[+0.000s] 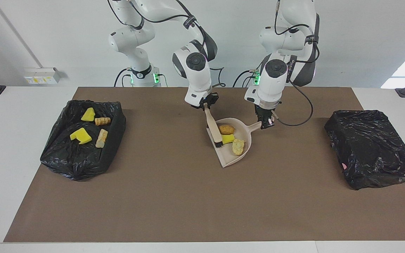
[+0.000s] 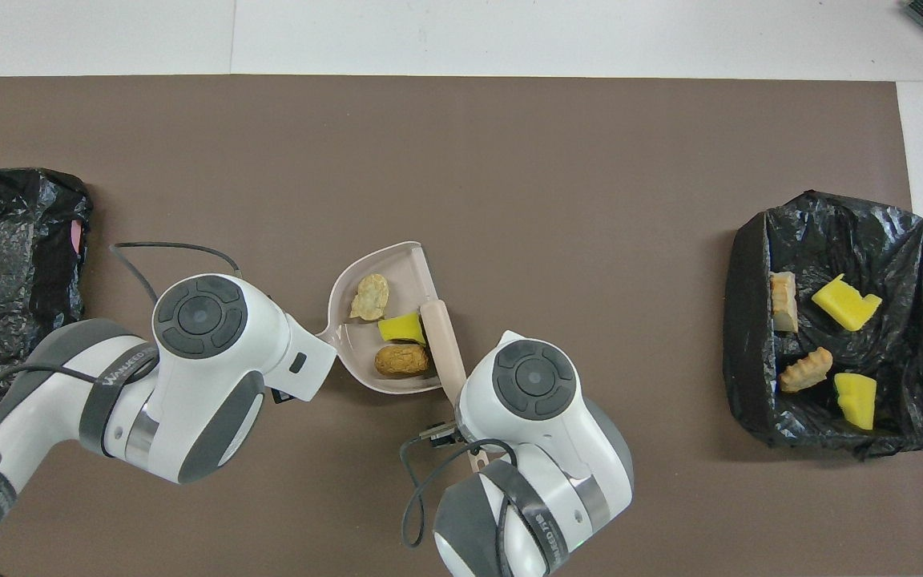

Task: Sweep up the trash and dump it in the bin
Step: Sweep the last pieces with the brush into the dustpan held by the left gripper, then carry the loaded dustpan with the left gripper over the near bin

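Two grippers grip tools: the right gripper [image 1: 206, 105] pinches the brush [image 1: 213, 130], its bristles in the dustpan [image 1: 229, 160] against a yellow sponge chunk [image 1: 227, 139]; the left gripper [image 1: 266, 122] clamps the dustpan's handle. Three scraps lie in the pan; four rest in the black-lined bin [image 1: 79, 161] at the right arm's end.

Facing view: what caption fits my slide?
Right tool brushes a yellow sponge into the dustpan held by the left tool.
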